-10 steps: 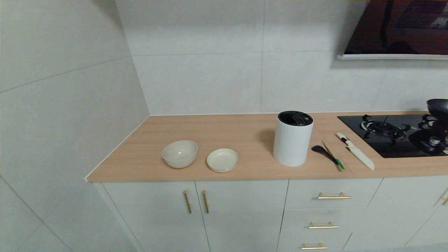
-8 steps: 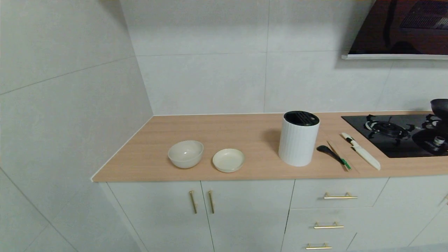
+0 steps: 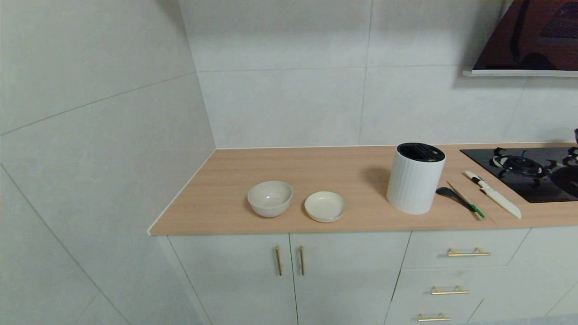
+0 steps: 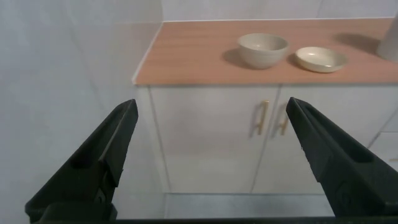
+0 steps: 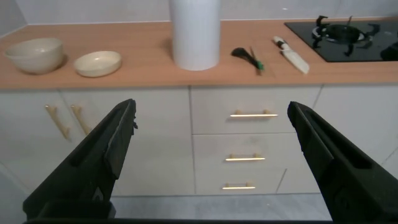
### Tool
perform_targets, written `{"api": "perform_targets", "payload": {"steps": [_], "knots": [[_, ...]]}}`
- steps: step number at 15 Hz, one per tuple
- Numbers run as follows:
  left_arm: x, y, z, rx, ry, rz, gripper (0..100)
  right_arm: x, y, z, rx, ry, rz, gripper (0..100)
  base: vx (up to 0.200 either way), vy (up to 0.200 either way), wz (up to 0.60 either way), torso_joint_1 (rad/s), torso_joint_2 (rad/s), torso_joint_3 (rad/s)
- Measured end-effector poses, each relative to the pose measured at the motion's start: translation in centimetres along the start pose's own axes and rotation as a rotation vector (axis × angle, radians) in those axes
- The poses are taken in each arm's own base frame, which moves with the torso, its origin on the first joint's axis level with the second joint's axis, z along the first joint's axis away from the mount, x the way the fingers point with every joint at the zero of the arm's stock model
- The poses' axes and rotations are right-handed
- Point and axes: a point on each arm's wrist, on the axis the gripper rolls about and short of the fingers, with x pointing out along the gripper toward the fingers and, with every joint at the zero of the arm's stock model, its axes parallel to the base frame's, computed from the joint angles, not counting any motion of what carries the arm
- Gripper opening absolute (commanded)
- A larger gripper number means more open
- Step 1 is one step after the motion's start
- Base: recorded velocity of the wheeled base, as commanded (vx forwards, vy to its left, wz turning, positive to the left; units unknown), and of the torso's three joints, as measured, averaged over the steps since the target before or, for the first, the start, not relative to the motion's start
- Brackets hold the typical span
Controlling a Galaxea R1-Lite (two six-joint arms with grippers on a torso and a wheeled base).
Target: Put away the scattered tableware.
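Note:
On the wooden counter (image 3: pixel 280 169) stand a cream bowl (image 3: pixel 270 198) (image 4: pixel 263 49) (image 5: pixel 35 54) and, just to its right, a shallow cream dish (image 3: pixel 324 206) (image 4: pixel 320 59) (image 5: pixel 97 63). Right of the dish rises a white ribbed holder (image 3: pixel 415 178) (image 5: pixel 194 34) with a black slotted top. Beyond it lie a black spoon (image 3: pixel 451 194) (image 5: pixel 244 55), chopsticks (image 3: pixel 465 200) and a white knife (image 3: pixel 493 194) (image 5: pixel 292 55). My left gripper (image 4: pixel 208 162) is open, low in front of the cabinet doors. My right gripper (image 5: pixel 211 162) is open too, facing the drawers, well short of the counter.
A black gas hob (image 3: pixel 526 171) (image 5: pixel 348 37) sits at the counter's right end under a dark range hood (image 3: pixel 528 40). Tiled walls close the left side and back. Below are cabinet doors (image 3: pixel 289 275) and drawers (image 3: pixel 467 253) with gold handles.
The head camera has swung left, so the whole scene has shifted right in the picture. Nothing on the counter has moved.

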Motion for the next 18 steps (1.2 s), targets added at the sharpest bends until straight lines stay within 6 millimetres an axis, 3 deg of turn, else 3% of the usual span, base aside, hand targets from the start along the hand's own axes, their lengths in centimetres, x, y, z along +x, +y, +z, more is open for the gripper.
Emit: {"api": "perform_targets", "payload": {"steps": [3,18], "knots": [[0.00,0.00,0.00,0.000,0.000,0.000,100,0.00,0.00,0.00,0.000,0.000,0.000,100,0.000,0.200,0.00,0.002,0.00,0.002],[0.00,0.00,0.01,0.000,-0.001,0.000,100,0.00,0.00,0.00,0.000,0.000,-0.002,100,0.000,0.000,0.00,-0.007,0.02,0.008]]}}
